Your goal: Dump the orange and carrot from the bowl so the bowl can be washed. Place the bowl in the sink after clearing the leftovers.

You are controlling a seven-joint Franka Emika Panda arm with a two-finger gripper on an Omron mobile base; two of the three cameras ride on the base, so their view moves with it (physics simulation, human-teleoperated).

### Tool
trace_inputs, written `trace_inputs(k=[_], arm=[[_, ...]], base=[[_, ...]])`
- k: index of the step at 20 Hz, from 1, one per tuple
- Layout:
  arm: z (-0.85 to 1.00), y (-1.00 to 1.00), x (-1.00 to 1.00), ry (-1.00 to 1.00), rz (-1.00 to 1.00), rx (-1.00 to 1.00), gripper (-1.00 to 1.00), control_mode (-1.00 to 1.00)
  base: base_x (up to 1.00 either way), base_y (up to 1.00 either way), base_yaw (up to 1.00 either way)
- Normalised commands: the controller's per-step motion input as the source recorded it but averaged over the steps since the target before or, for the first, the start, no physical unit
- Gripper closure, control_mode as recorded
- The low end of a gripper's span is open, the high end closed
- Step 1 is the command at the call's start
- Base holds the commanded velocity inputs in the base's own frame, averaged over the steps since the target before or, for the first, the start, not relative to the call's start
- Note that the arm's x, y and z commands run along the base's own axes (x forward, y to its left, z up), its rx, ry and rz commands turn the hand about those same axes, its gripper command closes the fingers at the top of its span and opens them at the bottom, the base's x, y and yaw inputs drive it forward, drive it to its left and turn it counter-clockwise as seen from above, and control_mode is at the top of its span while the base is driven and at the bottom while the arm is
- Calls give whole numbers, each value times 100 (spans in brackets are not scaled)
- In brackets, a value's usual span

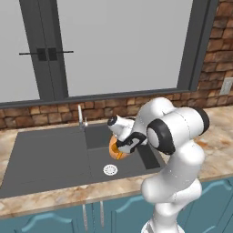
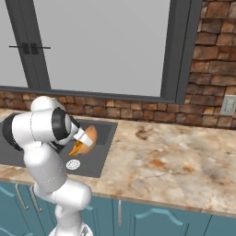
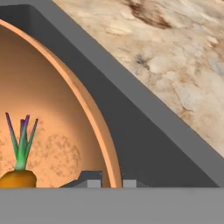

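One bowl (image 1: 117, 150) hangs tipped on edge over the sink (image 1: 54, 159), its rim pinched in the jaws (image 3: 108, 183), which are shut almost fully with only the thin wall between them. In the hand view the carrot (image 3: 18, 175) lies inside the bowl just beside the jaws, its green top pointing away from them; beyond the rim come the sink's dark wall and then the mottled stone surface (image 3: 175, 65). From the base views the drain (image 1: 110, 169) sits below the jaws, the faucet (image 1: 81, 117) stands well off to their side by the brick wall (image 2: 138, 113), and the robot's own hand covers part of the bowl. The right base view shows an orange tip (image 2: 75, 149) poking out under the bowl; I cannot tell whether that is carrot or rim.
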Motion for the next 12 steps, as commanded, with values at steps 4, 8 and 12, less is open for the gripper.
trace_inputs(k=[4,8,12], arm=[[0,1,54,-3,-4,-7,100,-100],[0,3,16,0,-1,-6,100,-100],[-16,49,5,0,0,-24,100,-100]], base=[[0,0,0],[0,0,0],[0,0,0]])
